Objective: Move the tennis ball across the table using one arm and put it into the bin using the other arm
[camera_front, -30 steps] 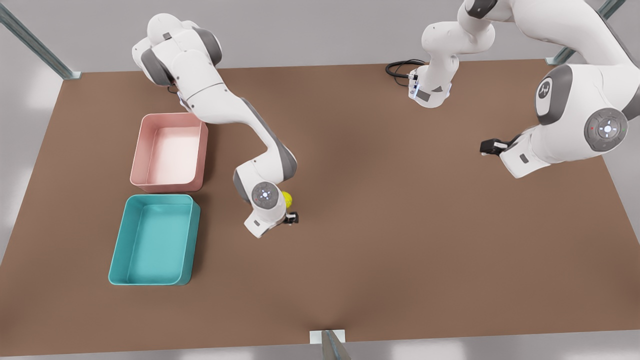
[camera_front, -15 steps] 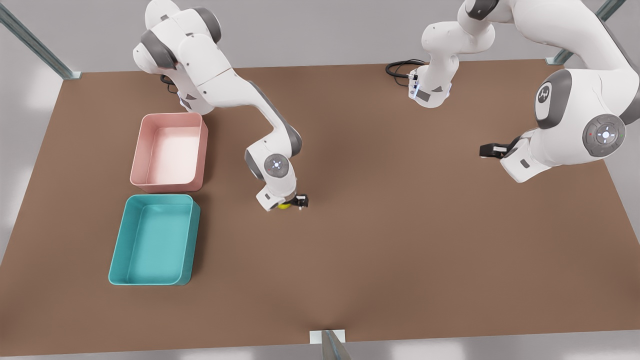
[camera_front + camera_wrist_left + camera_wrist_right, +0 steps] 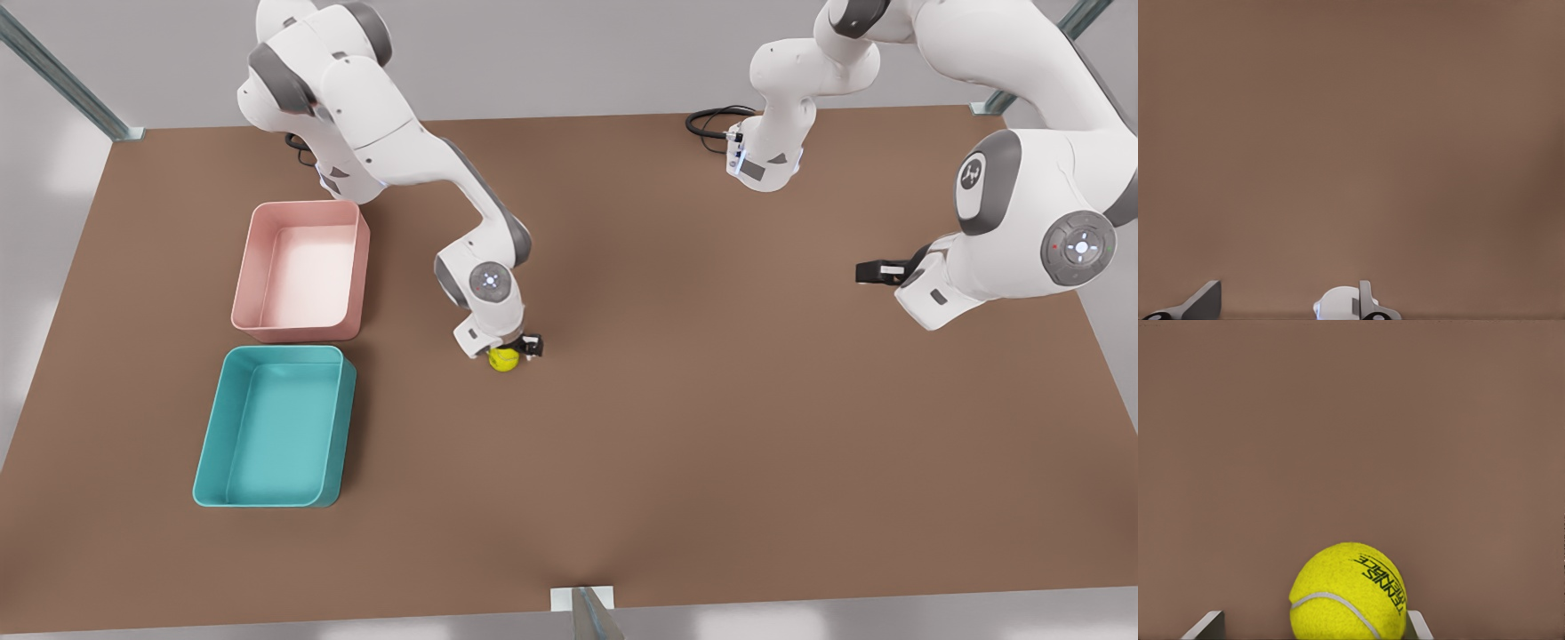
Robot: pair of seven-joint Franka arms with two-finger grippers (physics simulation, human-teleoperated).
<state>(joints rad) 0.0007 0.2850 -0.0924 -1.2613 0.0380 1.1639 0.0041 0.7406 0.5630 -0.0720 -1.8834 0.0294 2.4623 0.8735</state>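
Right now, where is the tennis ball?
In the front view the tennis ball sits mid-table between the fingers of the right claw, to the front view's right of the teal bin and pink tray.

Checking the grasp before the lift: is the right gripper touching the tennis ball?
Cannot tell. In the right wrist view the tennis ball sits between the right gripper's fingertips, but neither contact nor gap shows plainly.

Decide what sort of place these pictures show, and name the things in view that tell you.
Probably a simulated robot test bench, not a home or workshop. Two white arms stand on a plain brown table framed by metal struts, with only a teal bin, a pink tray and a tennis ball as props.
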